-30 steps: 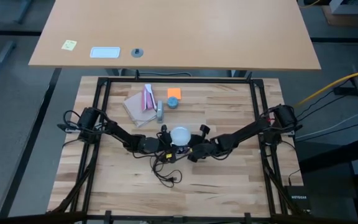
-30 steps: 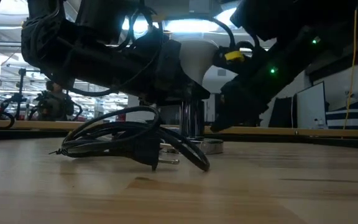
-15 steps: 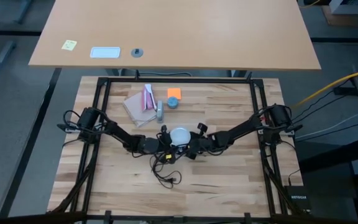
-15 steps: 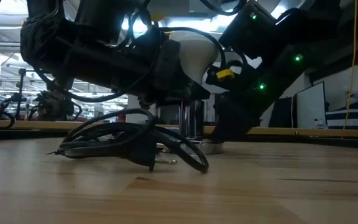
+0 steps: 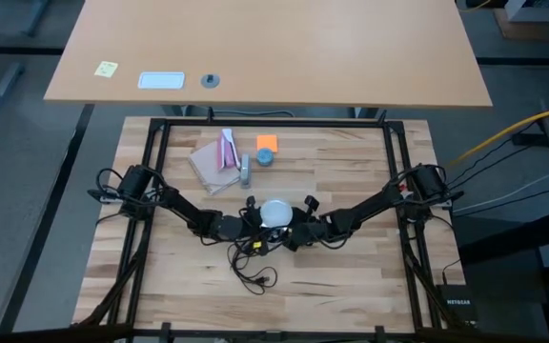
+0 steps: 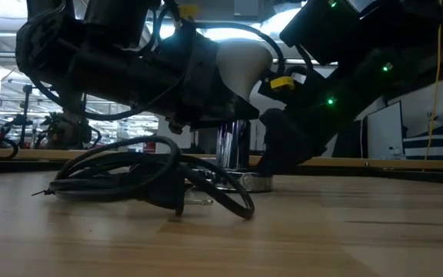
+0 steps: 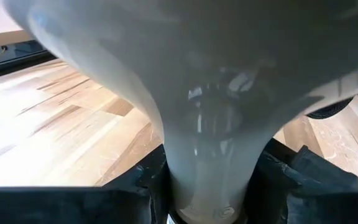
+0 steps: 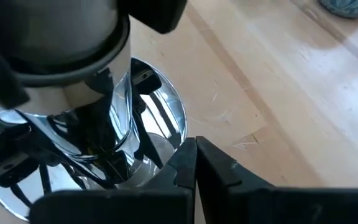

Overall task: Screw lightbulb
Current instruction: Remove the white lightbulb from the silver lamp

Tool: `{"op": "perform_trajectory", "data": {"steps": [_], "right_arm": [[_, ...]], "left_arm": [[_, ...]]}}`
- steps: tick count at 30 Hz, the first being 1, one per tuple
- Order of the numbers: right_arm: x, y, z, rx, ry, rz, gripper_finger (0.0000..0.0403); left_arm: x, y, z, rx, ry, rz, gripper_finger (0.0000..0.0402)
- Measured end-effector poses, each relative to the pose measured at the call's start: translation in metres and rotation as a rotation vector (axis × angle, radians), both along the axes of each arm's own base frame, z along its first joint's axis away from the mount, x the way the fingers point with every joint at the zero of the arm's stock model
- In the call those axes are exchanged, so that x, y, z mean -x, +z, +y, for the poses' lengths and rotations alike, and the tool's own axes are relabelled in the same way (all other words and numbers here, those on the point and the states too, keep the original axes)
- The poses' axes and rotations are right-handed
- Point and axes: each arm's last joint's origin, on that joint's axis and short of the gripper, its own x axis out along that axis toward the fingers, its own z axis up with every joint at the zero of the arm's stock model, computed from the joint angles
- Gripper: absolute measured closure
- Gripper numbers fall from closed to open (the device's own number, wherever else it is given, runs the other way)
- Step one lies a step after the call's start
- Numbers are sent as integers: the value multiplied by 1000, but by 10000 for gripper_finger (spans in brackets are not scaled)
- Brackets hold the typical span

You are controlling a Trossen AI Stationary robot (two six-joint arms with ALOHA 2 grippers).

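Low view: a black cord (image 6: 141,173) coils on the table (image 6: 321,231) nearest the camera. Behind it, the left gripper (image 7: 207,186) clamps the bulb (image 6: 241,65) by its neck, above the socket (image 8: 86,162). The right gripper (image 5: 298,235) beside it is closed.

A light butcher-block worktop (image 5: 351,171) sits in a black frame on a grey floor (image 5: 8,210). At 12 o'clock stands a tan desk (image 5: 351,57) bearing a yellow note (image 5: 106,69) and a white plate (image 5: 161,80). At 3 o'clock, a yellow cable (image 5: 513,133) crosses the floor. The low view shows bright ceiling lights (image 6: 229,32) and a monitor (image 6: 385,131).
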Motion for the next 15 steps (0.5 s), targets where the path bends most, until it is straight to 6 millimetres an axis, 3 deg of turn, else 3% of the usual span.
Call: {"op": "perform_trajectory", "data": {"steps": [15], "right_arm": [[2, 2, 14, -36, 6, -44, 394]], "left_arm": [[0, 0, 1, -3, 26, -2, 260]]}}
